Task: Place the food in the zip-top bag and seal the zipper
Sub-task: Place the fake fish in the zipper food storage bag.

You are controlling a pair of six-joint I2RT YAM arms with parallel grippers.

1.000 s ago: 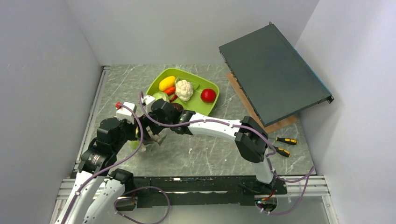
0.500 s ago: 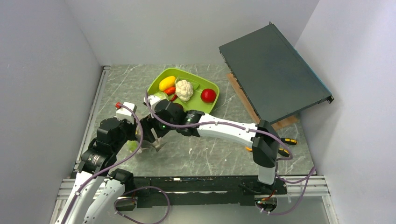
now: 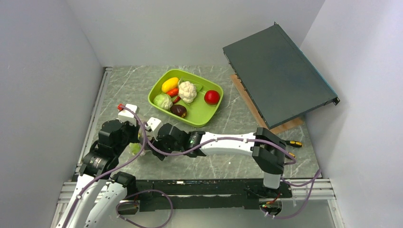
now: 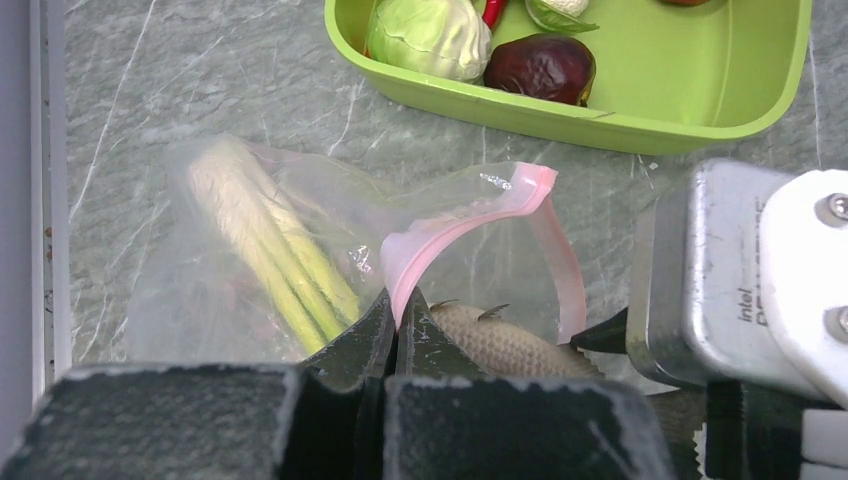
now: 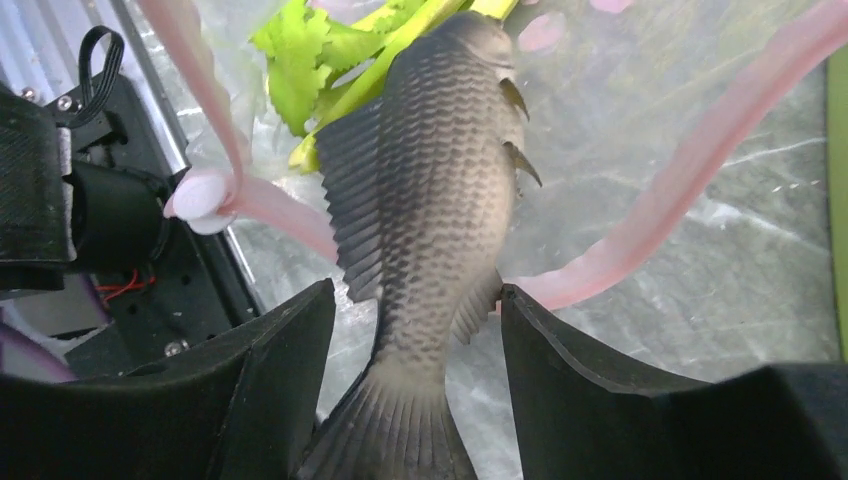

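While your left claw (image 4: pixel 397 305) clamps the zip-top bag (image 4: pixel 480 255) by its pink rim | your right claw (image 5: pixel 415 300) gapes astride the fish (image 5: pixel 430 180).

I count one green tray (image 3: pixel 203 112), one clear bag (image 4: pixel 480 235), one fish (image 5: pixel 430 200), one leafy stalk (image 4: pixel 265 240), one cauliflower (image 3: pixel 188 90), one cabbage (image 4: pixel 430 35), one red fruit (image 3: pixel 212 97).

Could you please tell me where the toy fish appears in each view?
Top external: not visible, hidden under the right arm.
Left wrist: toy fish bottom centre, at the zip-top bag mouth.
Right wrist: centre, tail between the right gripper fingers.
Shared landmark: the pink zipper strip, both wrist views.
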